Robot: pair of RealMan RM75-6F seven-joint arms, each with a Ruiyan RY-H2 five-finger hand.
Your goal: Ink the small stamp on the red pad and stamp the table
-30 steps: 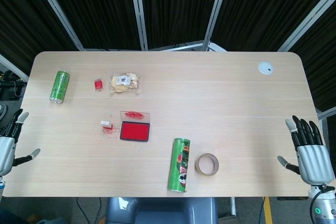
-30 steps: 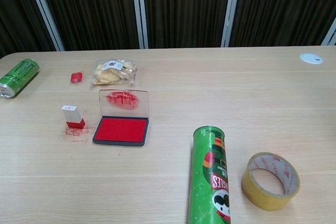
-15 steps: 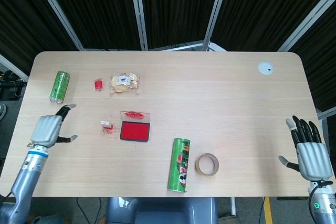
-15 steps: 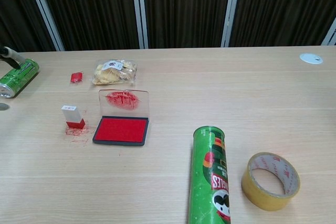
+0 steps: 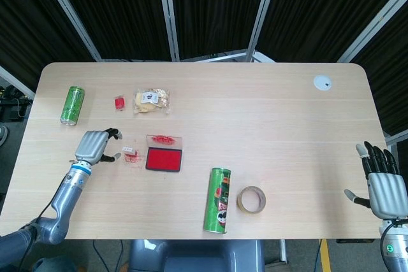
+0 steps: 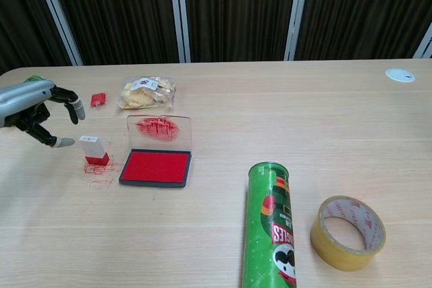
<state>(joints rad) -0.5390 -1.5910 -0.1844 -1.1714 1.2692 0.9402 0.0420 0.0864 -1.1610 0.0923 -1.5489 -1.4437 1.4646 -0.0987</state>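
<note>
The small stamp (image 6: 94,150), a white block on a red base, stands upright on red ink marks on the table, left of the red ink pad (image 6: 156,166); the pad's clear lid (image 6: 159,131) stands open behind it. In the head view the stamp (image 5: 127,151) and the pad (image 5: 164,159) lie left of centre. My left hand (image 6: 35,109) hovers just left of the stamp with fingers apart, holding nothing; the head view also shows this hand (image 5: 95,146). My right hand (image 5: 386,185) hangs open off the table's right edge.
A green drink can (image 5: 72,104) lies at the far left, with a small red object (image 6: 98,99) and a snack bag (image 6: 146,92) behind the pad. A green chip tube (image 6: 271,224) and a tape roll (image 6: 349,231) lie front right. A white disc (image 6: 400,75) sits far right.
My left hand has swung in from the table's left edge toward the stamp and now sits just beside it. My right hand has sunk slightly lower at the right edge.
</note>
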